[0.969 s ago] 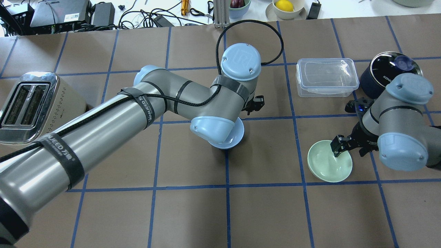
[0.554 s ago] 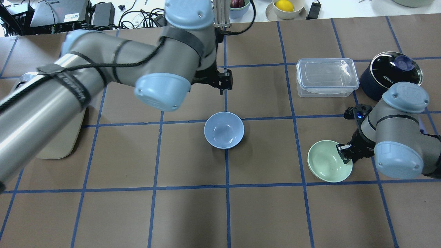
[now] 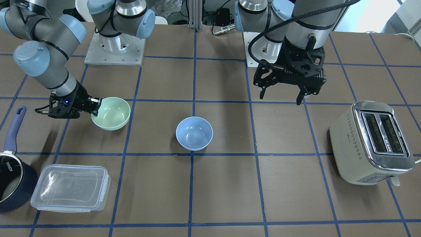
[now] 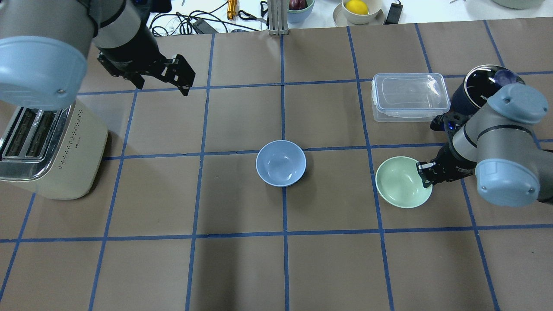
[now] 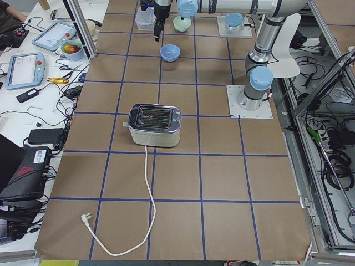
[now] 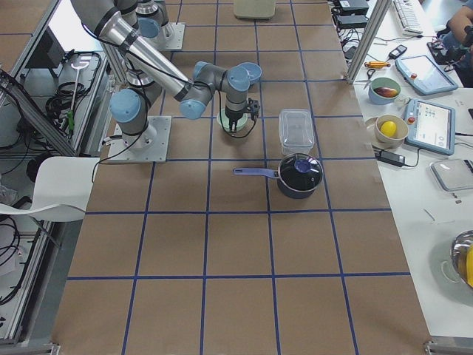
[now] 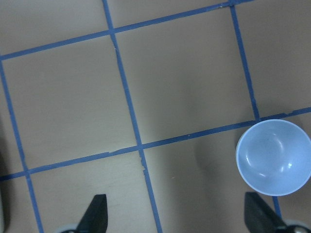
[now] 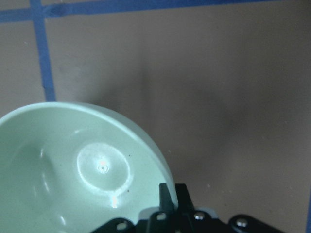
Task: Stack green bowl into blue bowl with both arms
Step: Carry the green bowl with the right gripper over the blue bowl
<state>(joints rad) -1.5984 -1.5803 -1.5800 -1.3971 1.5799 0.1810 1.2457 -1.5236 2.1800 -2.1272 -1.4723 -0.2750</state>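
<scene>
Right jaws are pinching the small round pale mint-green matte bowl (image 4: 399, 183) by its rim, at the bowl's 3 o'clock in the overhead view. It sits at 3 o'clock of the small round powder-blue matte bowl (image 4: 281, 163), well apart. Can't tell if it's off the desk (image 4: 328, 268) yet. Left jaws spread, empty, at 10 o'clock of the blue one, out of the path. Suggest: lift above the blue rim, traverse toward 9 o'clock slowly, since a one-sided rim pinch may let it tip. Centre, lower, release. Green bowl: empty, mouth up, smooth, faint ring at base centre.
</scene>
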